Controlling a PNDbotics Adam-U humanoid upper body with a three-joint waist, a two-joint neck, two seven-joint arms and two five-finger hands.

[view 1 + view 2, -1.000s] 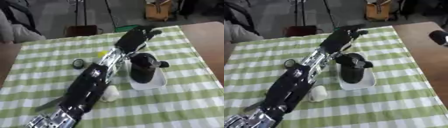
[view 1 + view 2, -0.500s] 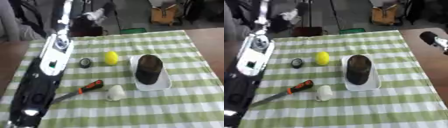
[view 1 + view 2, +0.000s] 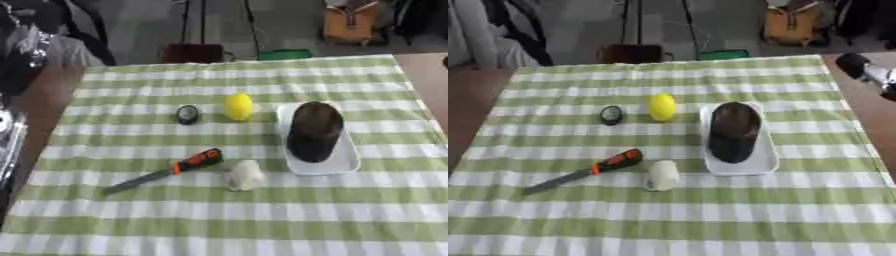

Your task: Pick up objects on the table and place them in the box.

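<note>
Tabletop (image 3: 262, 225) with green-checked cloth. A white tray (image 3: 343, 162) right of centre holds a dark rounded object (image 3: 313, 131). Left of it lie a yellow lemon-like object (image 3: 238, 106) and a small dark round object (image 3: 187, 114); nearer the front, a knife with an orange-and-black handle (image 3: 166, 170) and a white cup on its side (image 3: 243, 175). Only the left eye view shows the left arm (image 3: 10, 135) at the left edge; only the right eye view shows the right arm (image 3: 866, 72) at the right edge. Neither hand's fingers can be told. All objects lie well apart from both arms; the near cloth is bare.
</note>
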